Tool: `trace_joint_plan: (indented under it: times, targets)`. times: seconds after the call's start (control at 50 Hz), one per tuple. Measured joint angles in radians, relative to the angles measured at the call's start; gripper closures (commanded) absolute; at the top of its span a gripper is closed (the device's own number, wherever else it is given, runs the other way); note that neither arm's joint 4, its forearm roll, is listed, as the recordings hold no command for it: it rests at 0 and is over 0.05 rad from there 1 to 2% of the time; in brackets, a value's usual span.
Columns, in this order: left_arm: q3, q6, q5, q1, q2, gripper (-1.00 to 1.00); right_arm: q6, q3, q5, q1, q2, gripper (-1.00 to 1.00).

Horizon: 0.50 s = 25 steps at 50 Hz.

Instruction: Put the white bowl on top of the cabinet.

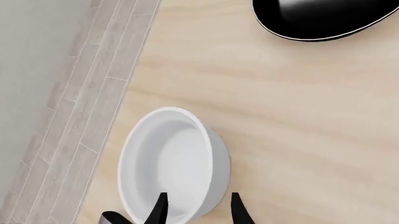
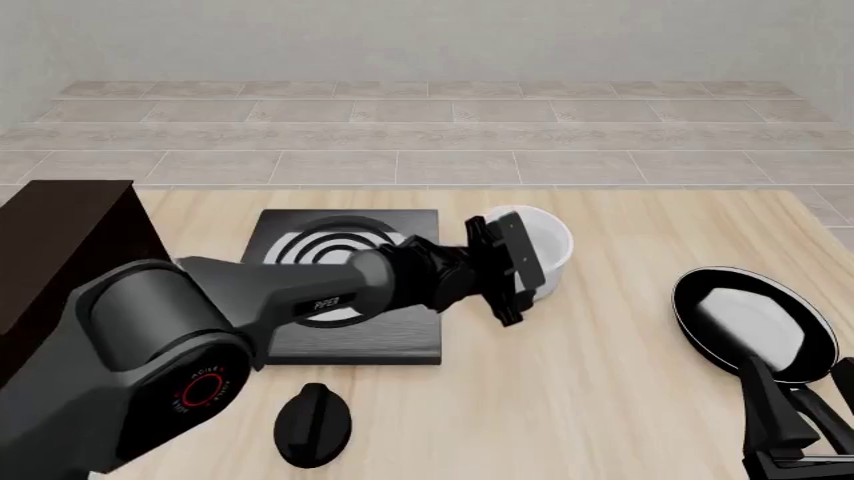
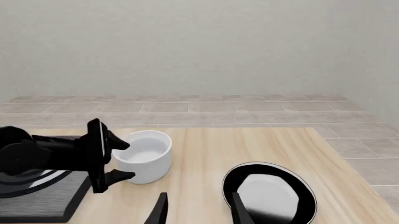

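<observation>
A: White bowl [image 2: 541,250] — where?

B: On the table [image 2: 614,380], mid-width, toward the far edge, just beside the stove plate's [image 2: 350,285] far right corner. Upright, nothing in it.

A: Handling?

B: Judging by looks: rigid, glossy, prob. slippery; light-ish; ceramic type, so would chip if dropped. Tall straight wall, so pinch over the rim, one finger in, one out. Squeeze firm, keep it level.

A: Left gripper [image 1: 198,210]?

B: Part open. Left wrist view: one finger [image 1: 159,210] inside the bowl, the other outside, near wall between them. Gap a bit wider than the wall; contact can't tell. Not gripped yet, I'd say.

A: Right gripper [image 3: 198,210]?

B: Low at the table's near right corner, beside the black pan [image 2: 754,325]. Fingers apart, holding nothing.

A: Cabinet [image 2: 67,250]?

B: Left edge, well apart from bowl. Lift + long carry across the stove plate needed.
</observation>
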<state>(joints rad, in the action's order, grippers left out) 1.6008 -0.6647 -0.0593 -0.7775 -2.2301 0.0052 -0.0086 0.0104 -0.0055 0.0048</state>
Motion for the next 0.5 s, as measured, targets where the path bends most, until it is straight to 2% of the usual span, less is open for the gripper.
trace_joint_plan:
  times: [0.5]
  targets:
    - [0.112, -0.044, -0.081, 0.003, -0.101, -1.0, 0.001, 0.0, 0.0, 0.0, 0.001, -1.0]
